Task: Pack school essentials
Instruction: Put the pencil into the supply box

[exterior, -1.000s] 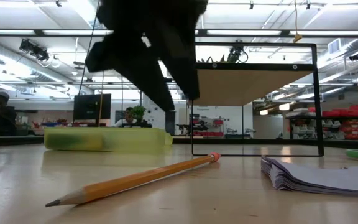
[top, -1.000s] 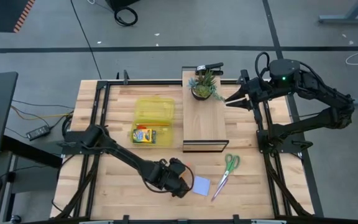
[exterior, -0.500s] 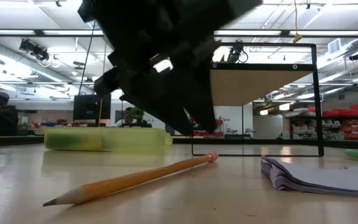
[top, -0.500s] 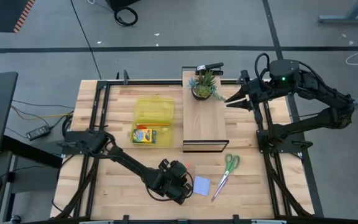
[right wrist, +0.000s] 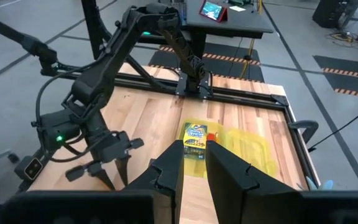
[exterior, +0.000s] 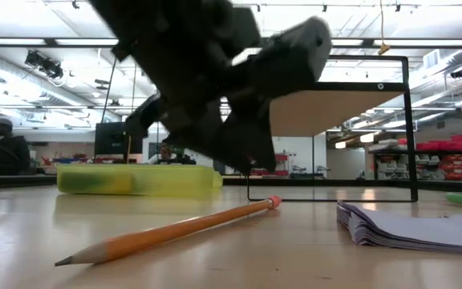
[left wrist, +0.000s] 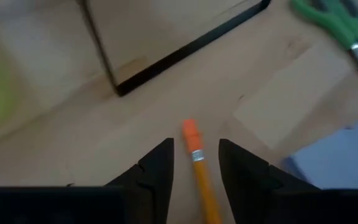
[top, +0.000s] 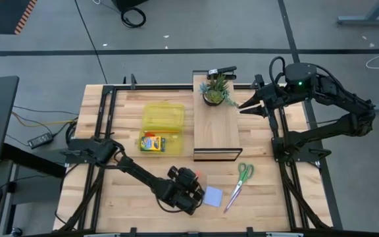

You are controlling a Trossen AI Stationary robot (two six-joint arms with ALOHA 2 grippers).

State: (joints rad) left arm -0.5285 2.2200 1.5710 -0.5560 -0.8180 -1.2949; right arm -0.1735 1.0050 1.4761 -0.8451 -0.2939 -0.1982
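Left end effector (left wrist: 194, 163), fingers apart, straddles 1 orange pencil (left wrist: 199, 165); right end effector (top: 242, 108), fingers slightly apart, waits.

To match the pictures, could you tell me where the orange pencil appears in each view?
High: mostly hidden under the left gripper.
Low: orange pencil lying in front, eraser toward the shelf.
Left wrist: eraser end between the open jaws.
Right wrist: not in it.
Shared landmark: black-framed shelf.
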